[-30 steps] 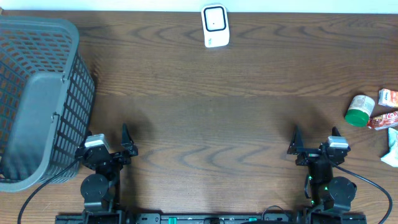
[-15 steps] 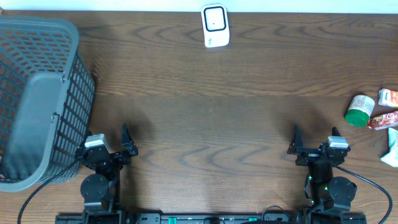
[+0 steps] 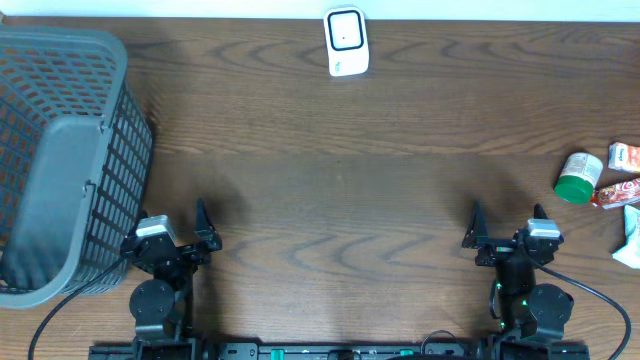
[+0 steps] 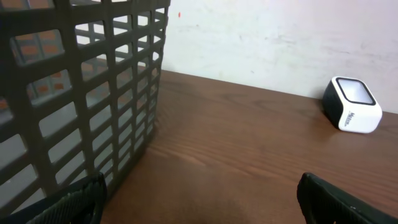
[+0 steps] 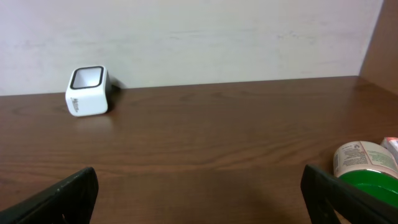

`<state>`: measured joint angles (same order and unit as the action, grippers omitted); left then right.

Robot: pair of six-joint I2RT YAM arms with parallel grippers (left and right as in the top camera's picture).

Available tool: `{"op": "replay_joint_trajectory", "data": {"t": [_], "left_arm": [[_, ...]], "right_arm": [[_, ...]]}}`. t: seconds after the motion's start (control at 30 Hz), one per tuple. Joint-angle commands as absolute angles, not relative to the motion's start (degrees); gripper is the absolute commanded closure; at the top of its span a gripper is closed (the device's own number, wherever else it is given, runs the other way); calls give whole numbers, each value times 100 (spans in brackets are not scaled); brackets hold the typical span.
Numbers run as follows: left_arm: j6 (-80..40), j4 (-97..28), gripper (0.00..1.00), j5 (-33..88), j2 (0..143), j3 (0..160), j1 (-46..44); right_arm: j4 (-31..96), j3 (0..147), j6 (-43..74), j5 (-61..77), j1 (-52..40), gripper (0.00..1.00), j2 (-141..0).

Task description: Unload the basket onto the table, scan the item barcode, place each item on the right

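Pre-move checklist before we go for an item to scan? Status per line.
1. Left gripper open and empty: ok.
2. Right gripper open and empty: ok.
3. Scanner in view, nothing in front of it: ok.
4. Path from the right gripper to the green-lidded jar: ok, nothing in between.
5. Room around the jar for a grasp: not ok, the red packet sits close against it.
6. Where the jar's barcode is: cannot tell.
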<state>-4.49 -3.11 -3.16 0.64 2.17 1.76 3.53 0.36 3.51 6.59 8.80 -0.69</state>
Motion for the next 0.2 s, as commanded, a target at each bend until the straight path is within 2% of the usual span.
{"op": "replay_joint_trajectory", "data": {"t": [0.0,0.17], "left_arm": [[-416,-375,2,-410,23,23,152],[-416,-375,2,-410,23,23,152]], "right_arm": [[375,32,423,644,843,1,-38],[375,32,423,644,843,1,-38]]}}
